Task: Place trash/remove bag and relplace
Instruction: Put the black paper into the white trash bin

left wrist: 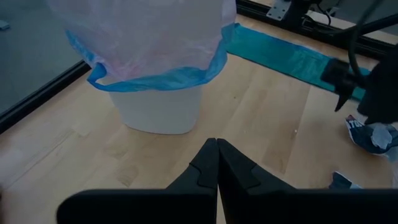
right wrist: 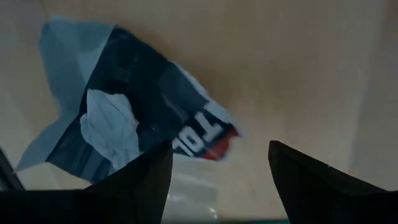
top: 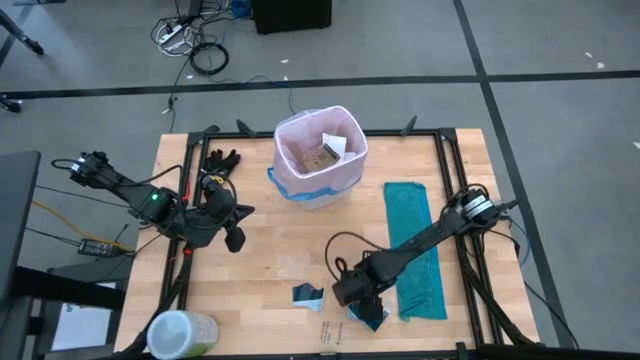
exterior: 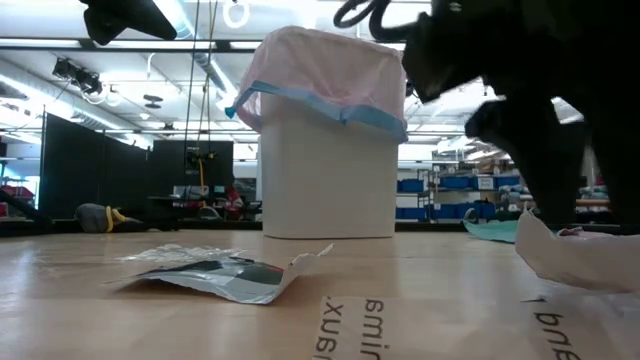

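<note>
A white bin point(top: 318, 190) stands at the table's far middle, lined with the pale pink bag point(top: 300, 160) whose blue band point(left wrist: 155, 81) is folded over the rim. Trash point(top: 325, 152), a brown and a white scrap, lies inside. A dark wrapper with white and red print point(right wrist: 143, 124) lies on the table near the front edge, and another point(top: 308, 296) lies to its left. My right gripper point(right wrist: 217, 177) points down, open, just over the first wrapper; whether it touches, I cannot tell. My left gripper point(left wrist: 216, 163) hovers shut, left of the bin.
A folded teal bag point(top: 415, 250) lies flat at the right. A clear scrap point(top: 290, 265) lies mid-table. A green-white cylinder point(top: 180, 335) sits at the near left corner, and a black glove point(top: 220, 160) at the far left. Black rails point(top: 445, 200) frame the table.
</note>
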{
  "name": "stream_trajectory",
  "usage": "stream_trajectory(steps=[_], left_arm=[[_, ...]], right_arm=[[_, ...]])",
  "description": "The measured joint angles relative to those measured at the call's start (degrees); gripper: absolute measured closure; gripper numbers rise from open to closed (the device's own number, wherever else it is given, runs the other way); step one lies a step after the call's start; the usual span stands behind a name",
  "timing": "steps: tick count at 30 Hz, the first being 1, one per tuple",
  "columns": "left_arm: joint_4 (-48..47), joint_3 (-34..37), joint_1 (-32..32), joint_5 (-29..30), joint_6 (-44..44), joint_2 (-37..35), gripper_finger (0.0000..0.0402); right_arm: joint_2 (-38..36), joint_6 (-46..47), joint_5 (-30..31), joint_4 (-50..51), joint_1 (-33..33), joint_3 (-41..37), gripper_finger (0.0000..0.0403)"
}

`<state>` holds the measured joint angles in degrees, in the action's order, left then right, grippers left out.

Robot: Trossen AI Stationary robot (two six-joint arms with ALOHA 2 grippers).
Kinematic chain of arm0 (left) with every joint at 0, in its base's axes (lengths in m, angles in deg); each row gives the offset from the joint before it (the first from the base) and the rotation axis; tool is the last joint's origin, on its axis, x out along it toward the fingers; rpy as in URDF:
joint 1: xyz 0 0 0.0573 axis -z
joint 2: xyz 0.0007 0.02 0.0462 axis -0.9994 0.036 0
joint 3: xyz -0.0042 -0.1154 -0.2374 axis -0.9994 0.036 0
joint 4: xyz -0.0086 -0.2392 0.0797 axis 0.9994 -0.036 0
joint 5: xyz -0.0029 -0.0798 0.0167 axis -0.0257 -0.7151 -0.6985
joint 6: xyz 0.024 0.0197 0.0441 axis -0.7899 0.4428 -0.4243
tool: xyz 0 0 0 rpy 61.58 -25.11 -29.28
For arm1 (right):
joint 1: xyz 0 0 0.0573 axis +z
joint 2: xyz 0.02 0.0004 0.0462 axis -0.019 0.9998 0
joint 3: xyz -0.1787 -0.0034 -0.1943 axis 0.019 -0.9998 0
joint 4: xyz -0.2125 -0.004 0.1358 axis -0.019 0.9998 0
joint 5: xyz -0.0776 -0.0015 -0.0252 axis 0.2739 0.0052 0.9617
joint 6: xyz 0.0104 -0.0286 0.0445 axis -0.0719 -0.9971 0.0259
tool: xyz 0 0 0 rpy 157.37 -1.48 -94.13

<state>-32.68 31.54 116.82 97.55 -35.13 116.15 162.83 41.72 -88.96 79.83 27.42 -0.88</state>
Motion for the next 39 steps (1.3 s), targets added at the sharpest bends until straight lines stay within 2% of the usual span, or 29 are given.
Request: stream_trajectory(steps=[4, 6, 8, 11, 12, 15, 21, 27, 29, 32, 34, 39], left_arm=[[0.0, 0.0, 0.0, 0.0, 0.0, 0.0, 0.0394], [0.0, 0.0, 0.0, 0.0, 0.0, 0.0, 0.0394], [0.0, 0.0, 0.0, 0.0, 0.0, 0.0, 0.0394], [0.0, 0.0, 0.0, 0.0, 0.0, 0.0, 0.0394], [0.0, 0.0, 0.0, 0.0, 0.0, 0.0, 0.0394], [0.0, 0.0, 0.0, 0.0, 0.0, 0.0, 0.0394], [0.0, 0.0, 0.0, 0.0, 0.0, 0.0, 0.0394], [-0.1, 0.0, 0.0, 0.0, -1.2, 0.0, 0.0394], [0.0, 0.0, 0.0, 0.0, -1.3, 0.0, 0.0394], [0.0, 0.0, 0.0, 0.0, -1.3, 0.0, 0.0394], [0.0, 0.0, 0.0, 0.0, -1.3, 0.0, 0.0394], [0.0, 0.0, 0.0, 0.0, -1.4, 0.0, 0.0394]], right_arm=[[2.4, -0.7, -0.2, -1.5, 0.6, 0.0, 0.0157], [2.8, -0.9, -0.7, -1.6, 0.6, 0.0, 0.0183], [2.8, -1.6, -0.3, -1.6, 0.6, 0.0, 0.0239], [2.5, -3.9, 0.1, -1.1, 0.4, 0.0, 0.0362], [2.3, -4.6, 0.0, -1.0, 0.3, 0.0, 0.0381], [2.2, -4.3, 0.2, -0.3, -0.5, 0.0, 0.0396], [-0.9, -4.1, 6.5, 0.9, -1.9, 0.0, 0.0402], [-7.7, -1.9, 19.8, 3.7, -3.9, 0.0, 0.0403], [-10.5, -1.1, 22.3, 4.2, -4.5, 0.0, 0.0403], [-14.2, -1.1, 21.5, 3.6, -5.5, 0.0, 0.0399], [-15.6, -2.5, 18.1, 3.7, -6.1, 0.0, 0.0387], [-14.8, -6.2, 7.3, 1.1, -6.4, 0.0, 0.0310]])
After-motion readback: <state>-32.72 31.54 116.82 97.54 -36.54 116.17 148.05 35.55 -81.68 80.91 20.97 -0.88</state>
